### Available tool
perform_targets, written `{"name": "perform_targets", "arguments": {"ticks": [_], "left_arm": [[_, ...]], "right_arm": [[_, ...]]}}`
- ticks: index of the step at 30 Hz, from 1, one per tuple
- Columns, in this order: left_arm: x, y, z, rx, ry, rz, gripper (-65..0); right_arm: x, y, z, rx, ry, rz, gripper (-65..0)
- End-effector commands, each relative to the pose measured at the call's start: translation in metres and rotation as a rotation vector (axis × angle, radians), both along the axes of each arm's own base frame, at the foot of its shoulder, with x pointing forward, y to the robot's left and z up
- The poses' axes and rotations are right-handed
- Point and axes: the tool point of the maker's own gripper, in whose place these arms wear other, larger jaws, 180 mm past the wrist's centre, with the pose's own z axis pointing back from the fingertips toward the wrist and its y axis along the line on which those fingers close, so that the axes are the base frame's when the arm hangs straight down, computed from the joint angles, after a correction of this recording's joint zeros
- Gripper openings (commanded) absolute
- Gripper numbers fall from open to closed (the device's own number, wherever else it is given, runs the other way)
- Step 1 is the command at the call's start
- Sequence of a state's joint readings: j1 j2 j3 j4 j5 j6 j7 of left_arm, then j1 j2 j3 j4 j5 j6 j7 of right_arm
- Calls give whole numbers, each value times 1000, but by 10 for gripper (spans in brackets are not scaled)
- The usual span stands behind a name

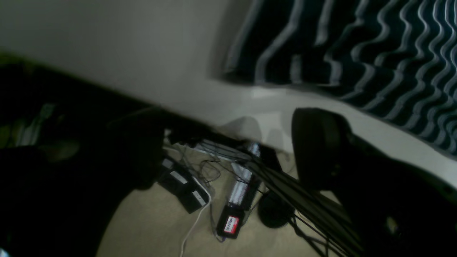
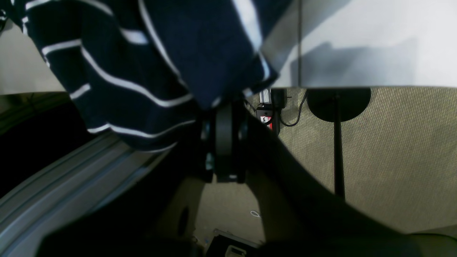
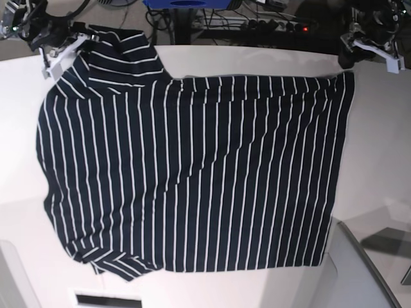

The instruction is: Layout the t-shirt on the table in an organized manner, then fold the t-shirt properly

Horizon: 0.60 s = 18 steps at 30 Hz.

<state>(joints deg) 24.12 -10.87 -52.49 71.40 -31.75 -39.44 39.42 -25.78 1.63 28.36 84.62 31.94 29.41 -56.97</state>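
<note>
Striped cloth is seen clamped in the right gripper (image 2: pixel 225 103) at the table (image 2: pixel 375 43) edge; the left gripper (image 1: pixel 228 142), fingers spread, is held empty beside the t-shirt (image 1: pixel 357 46).

From the base view, the t-shirt (image 3: pixel 192 167) is judged not yet laid out flat; a grasp with the left gripper is called for next. Neckband and label are hidden.

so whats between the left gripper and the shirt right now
Only a strip of bare white table. In the left wrist view, the open left gripper hangs just off the t-shirt hem, touching nothing.
</note>
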Motion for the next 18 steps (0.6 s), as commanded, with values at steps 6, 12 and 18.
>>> {"name": "perform_targets", "arguments": {"ticks": [6, 12, 18], "left_arm": [[14, 2, 5, -2, -94, 36, -117], [25, -6, 1, -27, -115, 48, -117], [40, -7, 3, -33, -141, 49, -117]], "right_arm": [[4, -4, 4, -7, -20, 2, -642], [4, -4, 4, -7, -20, 2, -642], [4, -4, 4, -7, -20, 2, -642]]}}
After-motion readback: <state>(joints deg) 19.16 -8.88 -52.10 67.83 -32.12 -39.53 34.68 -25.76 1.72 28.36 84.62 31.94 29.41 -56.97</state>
